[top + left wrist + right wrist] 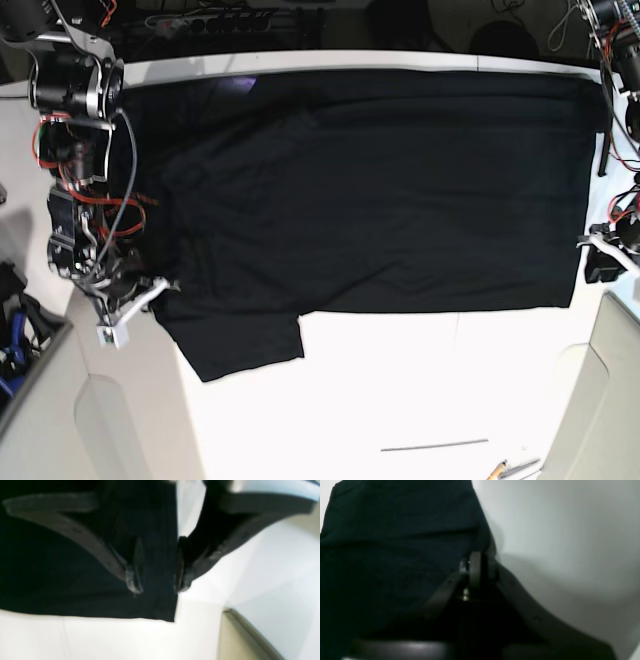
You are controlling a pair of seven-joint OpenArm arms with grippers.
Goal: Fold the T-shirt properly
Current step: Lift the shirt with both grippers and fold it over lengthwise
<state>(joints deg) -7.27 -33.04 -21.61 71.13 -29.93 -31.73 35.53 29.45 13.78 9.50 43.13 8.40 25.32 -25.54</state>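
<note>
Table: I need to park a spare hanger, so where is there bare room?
Free: the white table in front of the T-shirt, between its lower hem and the near edge, right of the sleeve. Crowded: the far half under cloth, both side edges by the arms; pens sit at the near edge.

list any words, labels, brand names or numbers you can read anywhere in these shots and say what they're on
None: no text can be read in any of the three views.
T-shirt: the side facing up is plain black, with no print or tag showing.
Table: bare white, no markings.
Left gripper and right gripper: dark fingers with no label, both views blurred.
Small items at the table's front edge: too small to tell.
</note>
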